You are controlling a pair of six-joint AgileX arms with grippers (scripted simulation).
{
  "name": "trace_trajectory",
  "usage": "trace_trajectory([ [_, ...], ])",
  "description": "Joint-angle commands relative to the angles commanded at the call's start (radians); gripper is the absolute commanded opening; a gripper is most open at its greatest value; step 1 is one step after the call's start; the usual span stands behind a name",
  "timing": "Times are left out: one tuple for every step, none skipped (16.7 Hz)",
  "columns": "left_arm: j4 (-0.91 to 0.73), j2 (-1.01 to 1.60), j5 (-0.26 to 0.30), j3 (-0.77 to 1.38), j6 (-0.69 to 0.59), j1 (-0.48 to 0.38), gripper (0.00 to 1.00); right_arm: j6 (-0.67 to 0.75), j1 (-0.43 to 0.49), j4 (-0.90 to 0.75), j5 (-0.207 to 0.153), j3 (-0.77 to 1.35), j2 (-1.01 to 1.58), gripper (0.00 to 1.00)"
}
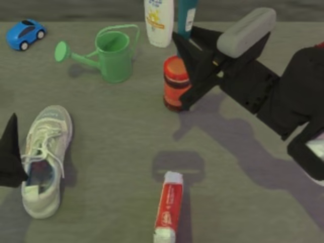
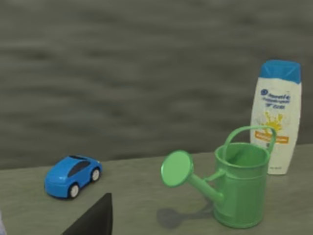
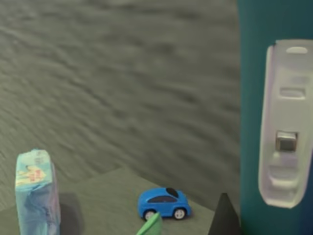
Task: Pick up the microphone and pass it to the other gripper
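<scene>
Microphone, reaching hand: the slim teal toy microphone with a white strip stands at the far edge of the table, and the right gripper is just beside it. The two black pointed fingers are spread apart and do not yet clamp the handle.
Close view: in the right wrist view the teal handle fills one side, with one black fingertip near its lower part.
Nearest neighbours: a white plastic lotion bottle stands just beside the microphone. A short red-orange jar sits under the lower finger.
Farther out: a green watering can, a small blue toy car, a pale sneaker and a red-and-white toothpaste tube.
Other hand: the left gripper is parked at the left edge beside the sneaker.
Step in hand: I judge it is the approach for the pick; nothing is passed yet.
Next move: bring the fingers around the handle without pushing the bottle or jar, then close.
</scene>
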Motion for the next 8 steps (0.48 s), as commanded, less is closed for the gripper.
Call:
trace_trajectory([
  [0.024, 0.064, 0.042, 0.041, 0.006, -0.016, 1.0, 0.0, 0.0, 0.0, 0.0, 0.0, 0.0, 0.0],
  [0.049, 0.139, 0.087, 0.085, 0.013, -0.032, 1.0, 0.0, 0.0, 0.0, 0.0, 0.0, 0.0, 0.0],
  [0.076, 0.222, 0.135, 0.131, 0.02, -0.05, 1.0, 0.0, 0.0, 0.0, 0.0, 0.0, 0.0, 0.0],
  [0.102, 0.31, 0.185, 0.178, 0.027, -0.068, 1.0, 0.0, 0.0, 0.0, 0.0, 0.0, 0.0, 0.0],
  [0.129, 0.4, 0.235, 0.225, 0.034, -0.087, 1.0, 0.0, 0.0, 0.0, 0.0, 0.0, 0.0, 0.0],
  [0.156, 0.49, 0.286, 0.273, 0.04, -0.106, 1.0, 0.0, 0.0, 0.0, 0.0, 0.0, 0.0, 0.0],
  [0.183, 0.578, 0.336, 0.32, 0.047, -0.125, 1.0, 0.0, 0.0, 0.0, 0.0, 0.0, 0.0, 0.0],
  [0.208, 0.658, 0.384, 0.365, 0.053, -0.143, 1.0, 0.0, 0.0, 0.0, 0.0, 0.0, 0.0, 0.0],
])
